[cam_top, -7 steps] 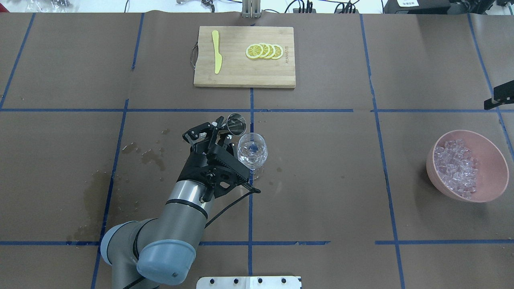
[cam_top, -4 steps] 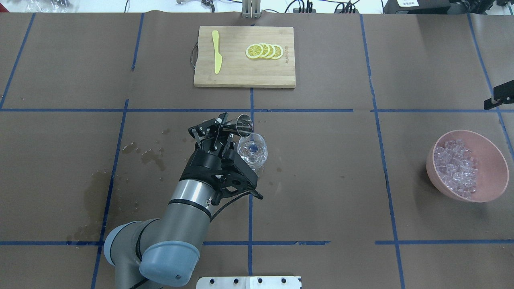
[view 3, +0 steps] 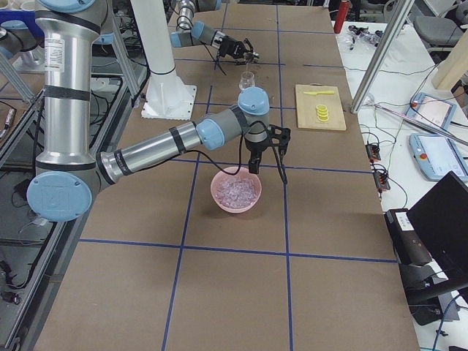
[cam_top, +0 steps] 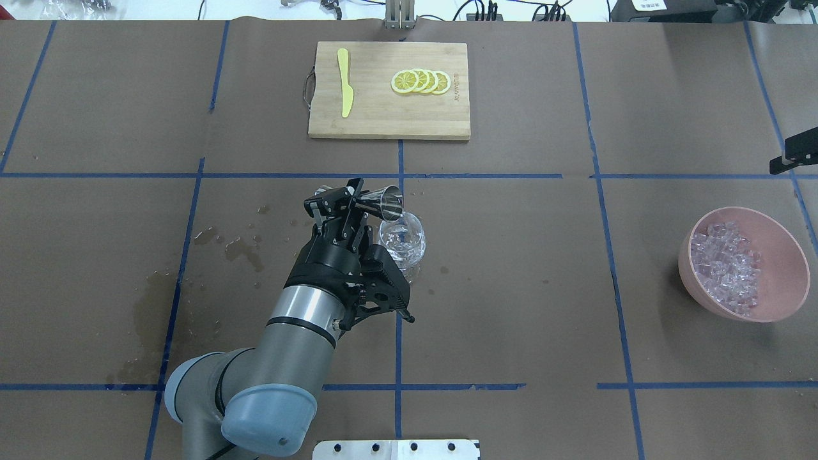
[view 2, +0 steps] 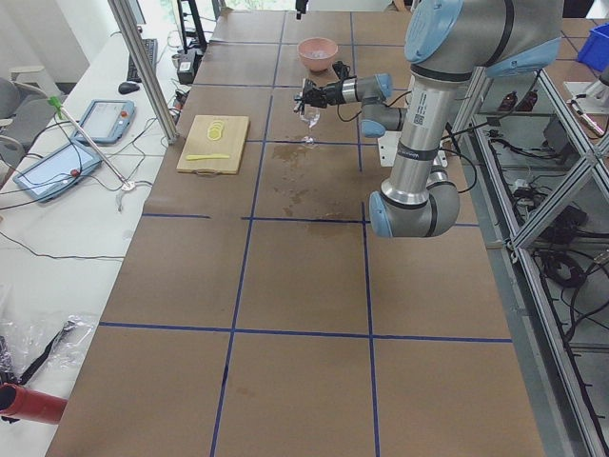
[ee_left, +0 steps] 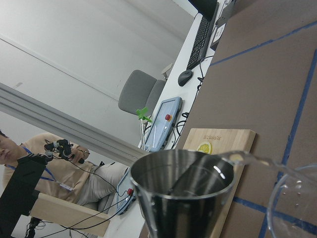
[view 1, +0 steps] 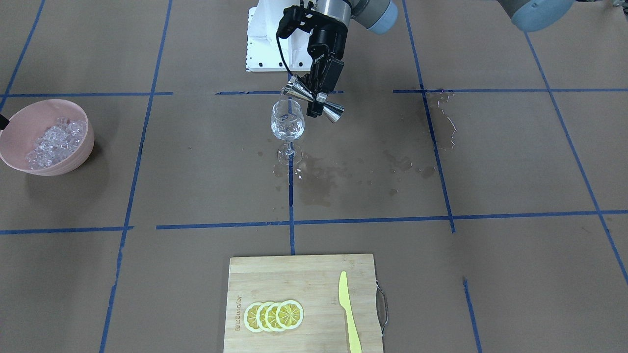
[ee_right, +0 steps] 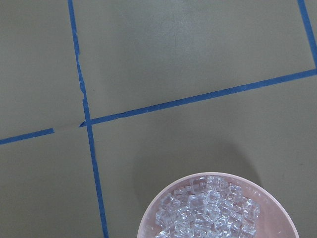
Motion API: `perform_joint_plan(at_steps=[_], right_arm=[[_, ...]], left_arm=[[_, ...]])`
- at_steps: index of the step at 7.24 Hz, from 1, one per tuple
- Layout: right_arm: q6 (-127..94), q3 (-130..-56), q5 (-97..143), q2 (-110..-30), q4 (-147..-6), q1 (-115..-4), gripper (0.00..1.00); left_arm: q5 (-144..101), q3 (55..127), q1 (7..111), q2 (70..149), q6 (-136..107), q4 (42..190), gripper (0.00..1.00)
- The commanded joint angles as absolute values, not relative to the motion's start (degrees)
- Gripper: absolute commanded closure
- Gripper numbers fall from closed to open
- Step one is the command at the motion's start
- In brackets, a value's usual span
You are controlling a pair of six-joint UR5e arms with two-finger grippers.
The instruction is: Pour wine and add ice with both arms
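Left gripper (cam_top: pixel 350 197): we see it pinching the jigger (cam_top: pixel 382 201) at its waist.
Jigger axis: near level, mouth past the fingertips, over the glass (cam_top: pixel 402 239) holding wine (view 1: pixel 287 128).
Right gripper (view 3: pixel 254 167): above the ice (cam_top: pixel 728 268); spread wide.

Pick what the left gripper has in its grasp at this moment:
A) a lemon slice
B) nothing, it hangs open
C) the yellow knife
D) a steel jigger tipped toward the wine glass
D: the left gripper is clamped on the waist of a steel jigger, which is tilted with its mouth at the rim of the wine glass.
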State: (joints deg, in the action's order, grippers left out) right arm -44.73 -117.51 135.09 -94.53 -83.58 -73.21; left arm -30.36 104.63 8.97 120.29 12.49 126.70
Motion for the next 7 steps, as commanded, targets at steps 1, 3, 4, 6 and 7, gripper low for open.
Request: perform_joint_plan(at_steps=[1, 3, 4, 6, 7], right_arm=[[-44.7, -117.5, 135.1, -94.6, -83.6, -73.2, 0.0], [-44.8, -117.4, 135.1, -94.6, -83.6, -73.2, 0.0], [-44.7, -117.3, 135.0, -94.6, -83.6, -73.2, 0.0], [-44.7, -117.2, 135.0, -94.5, -83.6, -73.2, 0.0], [-44.8, -117.2, 135.1, -94.5, -83.6, -73.2, 0.0]], left_arm=[[-28.6, 104.2, 9.0, 120.1, 15.0, 126.3, 1.0], [-27.5, 105.6, 8.8, 120.4, 24.1, 126.7, 1.0], [-27.5, 105.4, 8.8, 120.3, 25.6, 126.6, 1.0], [-25.8, 105.1, 8.2, 120.1, 28.8, 126.3, 1.0], [-25.1, 105.0, 7.7, 120.1, 29.9, 126.2, 1.0]])
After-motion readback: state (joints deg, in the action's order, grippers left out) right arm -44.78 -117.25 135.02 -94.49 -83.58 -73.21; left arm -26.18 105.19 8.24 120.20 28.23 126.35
